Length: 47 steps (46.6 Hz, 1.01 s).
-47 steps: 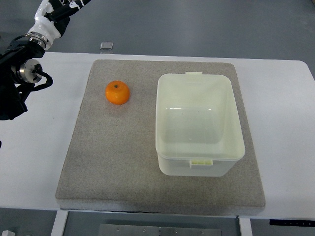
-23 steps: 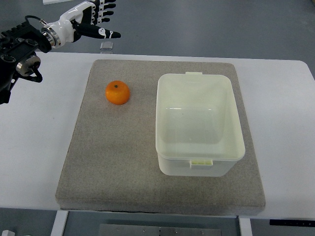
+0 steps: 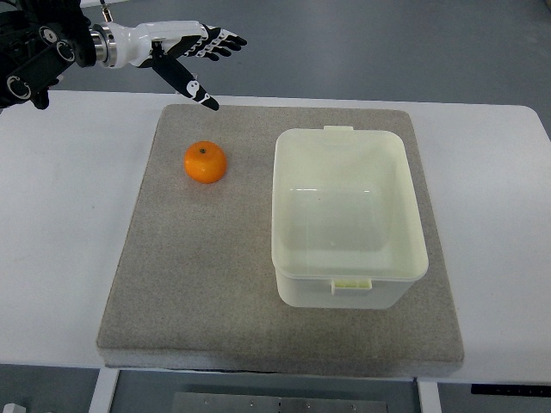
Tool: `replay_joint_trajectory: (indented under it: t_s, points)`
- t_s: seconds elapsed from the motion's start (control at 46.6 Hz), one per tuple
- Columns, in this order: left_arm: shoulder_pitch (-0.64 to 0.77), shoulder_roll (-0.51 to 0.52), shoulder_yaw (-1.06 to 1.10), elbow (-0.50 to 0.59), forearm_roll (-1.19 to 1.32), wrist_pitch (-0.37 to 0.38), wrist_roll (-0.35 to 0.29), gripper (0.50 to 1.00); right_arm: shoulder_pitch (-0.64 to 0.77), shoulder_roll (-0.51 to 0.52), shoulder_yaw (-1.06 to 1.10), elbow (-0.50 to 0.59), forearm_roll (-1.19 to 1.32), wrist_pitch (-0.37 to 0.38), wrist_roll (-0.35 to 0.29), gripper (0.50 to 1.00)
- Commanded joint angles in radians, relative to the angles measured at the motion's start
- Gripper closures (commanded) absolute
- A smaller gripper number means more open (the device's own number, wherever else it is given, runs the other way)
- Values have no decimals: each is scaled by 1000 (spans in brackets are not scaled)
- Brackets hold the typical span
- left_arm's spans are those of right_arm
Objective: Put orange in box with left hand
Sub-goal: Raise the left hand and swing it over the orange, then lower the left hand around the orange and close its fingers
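Left hand (image 3: pixel 185 52) hovers beyond orange (image 3: pixel 206 162), fingers (image 3: pixel 225 39) spread.

Bare mat (image 3: pixel 198 258) surrounds the orange (image 3: pixel 206 162); box (image 3: pixel 348 215) stands apart.

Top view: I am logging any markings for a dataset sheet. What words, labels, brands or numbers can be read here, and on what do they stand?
No text can be read in this view.
The orange, the box, the grey mat and the white table bear no print.
The left hand has small white marks on its dark fingers, too small to read.
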Motion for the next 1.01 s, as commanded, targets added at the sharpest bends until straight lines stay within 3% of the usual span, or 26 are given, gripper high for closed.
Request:
replay_joint_trajectory:
  t_s: [0.0,0.257,0.986]
  points:
    - [-16,0,2,-13,92,0,-30,510,1,0,0,1,0,0,0,568]
    - [-34,0,30,-42,305,5,-94,510,0,0,0,-1,0,1,0,568]
    - [-48,-11,34,-142,702,41,-94,512,1,0,0,1,0,-1,0,568]
